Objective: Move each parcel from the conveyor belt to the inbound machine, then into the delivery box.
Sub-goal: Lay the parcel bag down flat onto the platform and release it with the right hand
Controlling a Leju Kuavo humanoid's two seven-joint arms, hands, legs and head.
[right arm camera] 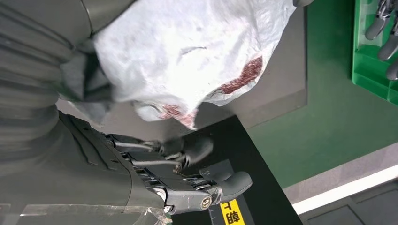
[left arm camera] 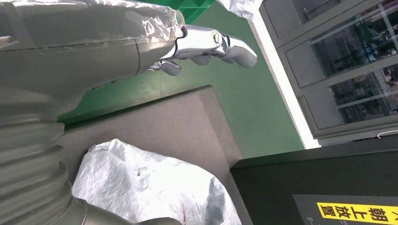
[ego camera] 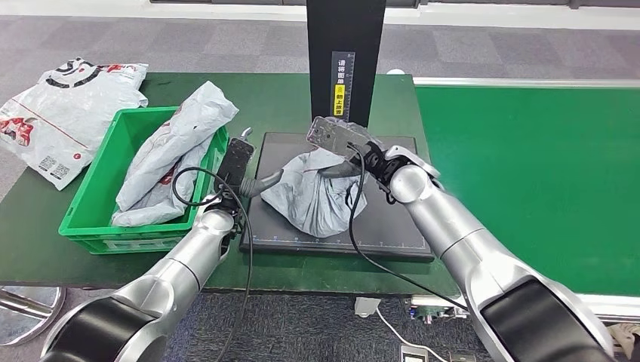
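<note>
Grey parcel [ego camera: 321,192] sits mid-frame on the dark scan plate [ego camera: 407,226], right under the black post [ego camera: 346,45] of the inbound machine. It lies crumpled, its long axis running from upper right down toward lower left in the head view, with one corner trailing left toward the green box [ego camera: 98,219].

The right hand [ego camera: 340,139] is on top of it at the parcel's upper right end. The thumb looks to be pressed into the bunched film while the darker fingers stay spread beyond it. I judge this a touch on the parcel, though the contact itself is partly hidden.

The left hand [ego camera: 235,162] hovers at the plate's left edge, between parcel and box, fingers apart, holding nothing.

The box, centre left, already has one grey bag [ego camera: 170,151] in it; another white bag [ego camera: 64,113] lies upper left on the table.

The next move is leftward: the box lies left of the parcel, across the left hand's spot.
</note>
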